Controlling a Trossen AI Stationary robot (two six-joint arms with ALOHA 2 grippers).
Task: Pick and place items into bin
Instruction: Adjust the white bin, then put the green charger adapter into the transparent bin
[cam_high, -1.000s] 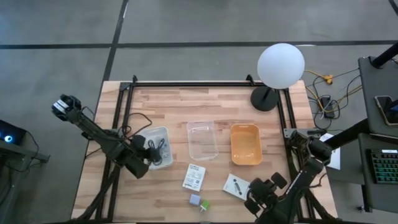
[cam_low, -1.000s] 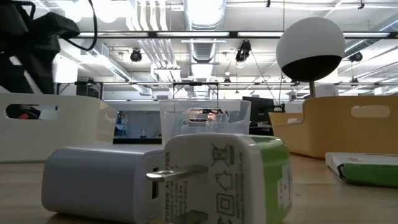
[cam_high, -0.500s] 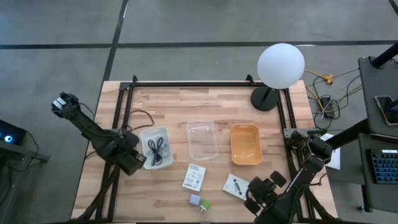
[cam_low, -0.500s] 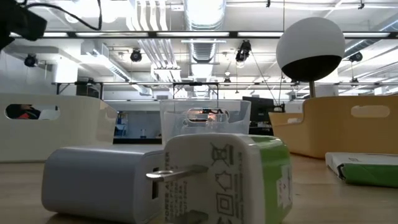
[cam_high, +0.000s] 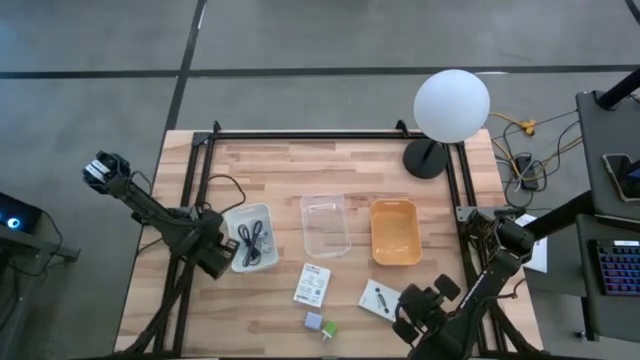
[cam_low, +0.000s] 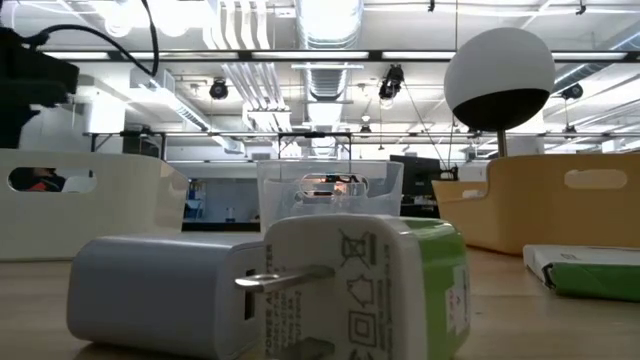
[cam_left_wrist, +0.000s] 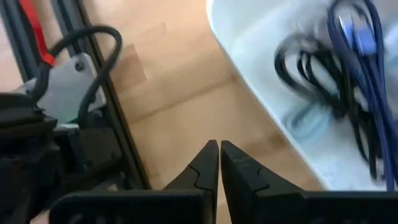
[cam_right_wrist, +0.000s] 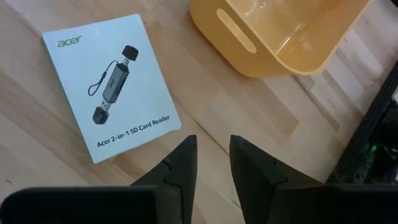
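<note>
Flat, light, stiff packet (cam_right_wrist: 109, 87): I would pinch its edge; right gripper (cam_right_wrist: 211, 163) slightly apart, left gripper (cam_left_wrist: 219, 163) closed, empty.

1. The high view looks straight down on the whole tabletop (cam_high: 300, 160) and both arms.
2. The low view sits at tabletop height, very near a charger (cam_low: 270, 290), facing the room.
3. The left wrist view looks closely down at the white tray (cam_left_wrist: 261, 74).
4. The right wrist view shares the orange tray (cam_right_wrist: 273, 31) with the high view.
</note>
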